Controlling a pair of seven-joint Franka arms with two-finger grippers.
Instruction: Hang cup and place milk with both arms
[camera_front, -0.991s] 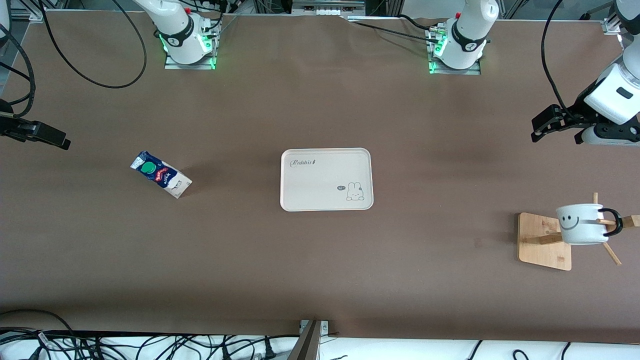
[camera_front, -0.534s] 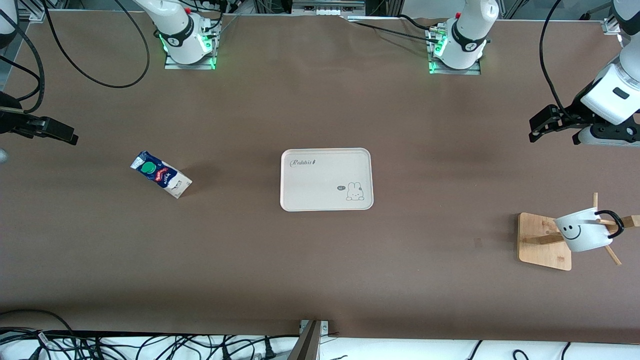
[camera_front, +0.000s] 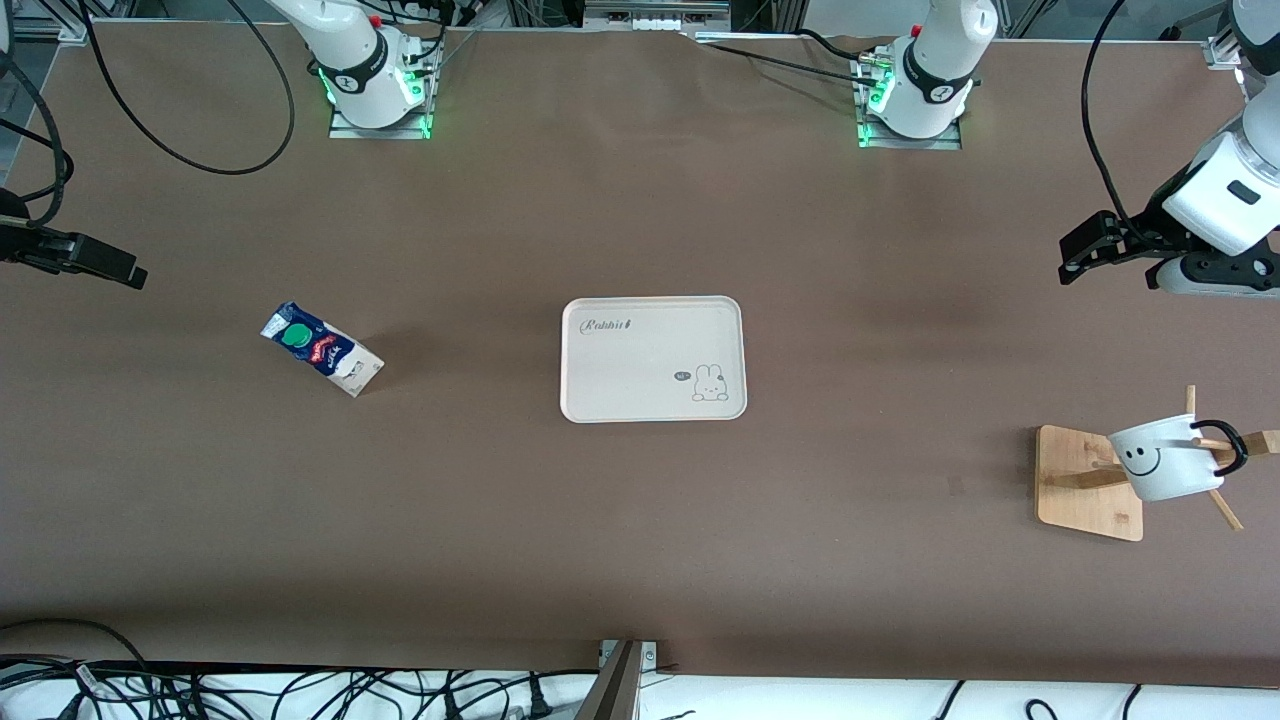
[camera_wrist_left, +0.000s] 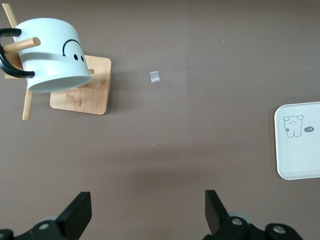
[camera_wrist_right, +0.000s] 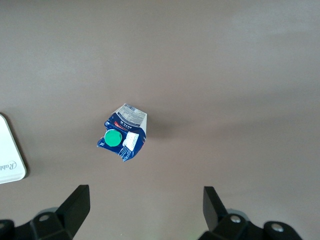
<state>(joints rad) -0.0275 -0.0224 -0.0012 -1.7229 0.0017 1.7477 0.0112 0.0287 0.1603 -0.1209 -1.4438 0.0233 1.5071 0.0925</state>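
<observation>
Cup (camera_front: 1160, 462) already hangs by its handle on the wooden rack (camera_front: 1088, 482) at our left arm's end. Milk (camera_front: 322, 349) stands on the table, well apart from the tray (camera_front: 652, 358). Left gripper (camera_front: 1078, 253) and right gripper (camera_front: 110, 268) hover, fingers spread, holding nothing.

White tray (camera_front: 652, 358): script wording "Rabbit" at one corner, rabbit drawing at another. Cup (camera_front: 1160, 459): drawn smiley face. Milk carton (camera_front: 322, 349): print too small to read.
</observation>
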